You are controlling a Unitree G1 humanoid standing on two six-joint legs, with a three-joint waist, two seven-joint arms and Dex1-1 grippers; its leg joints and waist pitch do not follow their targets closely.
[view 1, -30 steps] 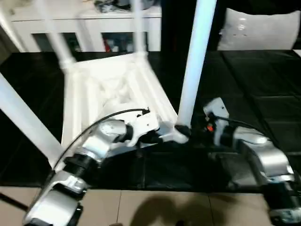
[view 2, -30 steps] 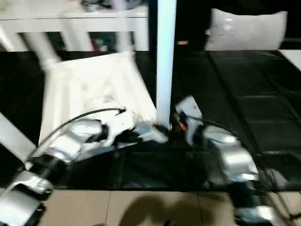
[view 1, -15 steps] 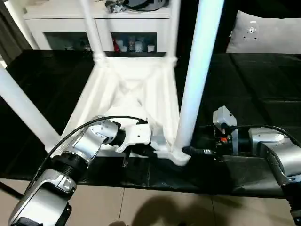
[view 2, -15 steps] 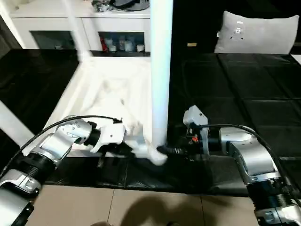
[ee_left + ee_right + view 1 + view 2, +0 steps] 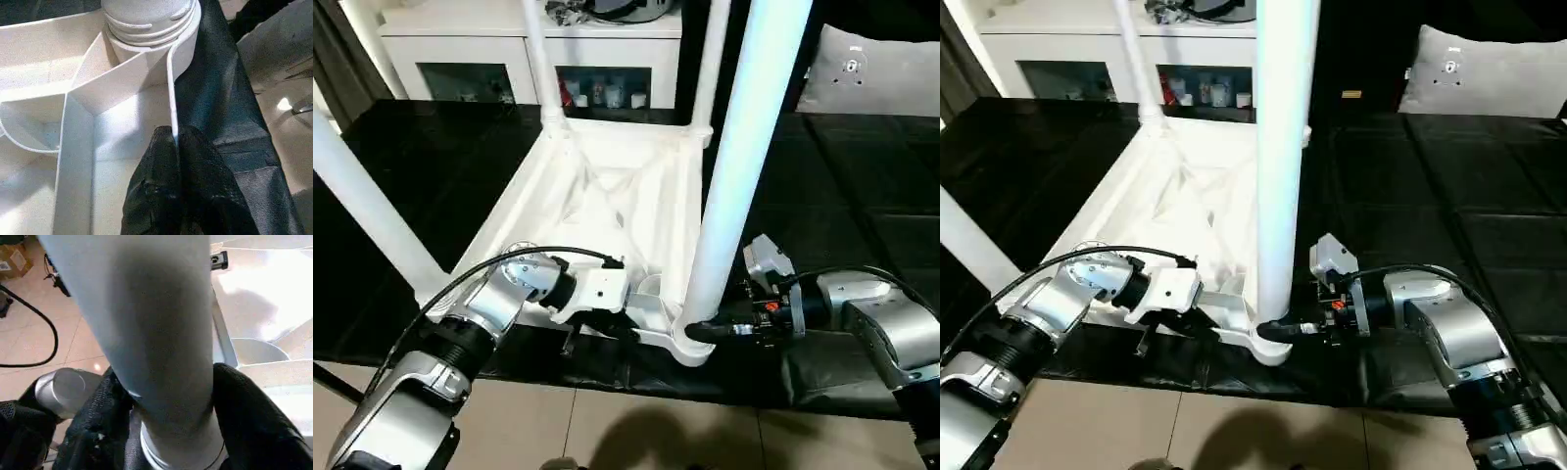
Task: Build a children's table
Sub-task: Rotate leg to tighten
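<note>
Since a second ago, the right gripper (image 5: 1273, 331) is closing around the base of the near leg (image 5: 729, 176). Left gripper (image 5: 174, 147) is pinching the rim of the upturned table (image 5: 607, 186) on the black mat (image 5: 862, 206). Light, stiff, slick plastic: gripping low is likely best.

You can't see the near leg (image 5: 734, 166) past mid-height: it's cut by the top edge, centre-right in both eye views. Two far legs (image 5: 536, 54) also run off the top; another leg (image 5: 367, 211) exits upper left. Right arm's elbow end leaves via the lower right corner. Cabinet shelf items (image 5: 597, 95) (bottles maybe) are too small to ID.
</note>
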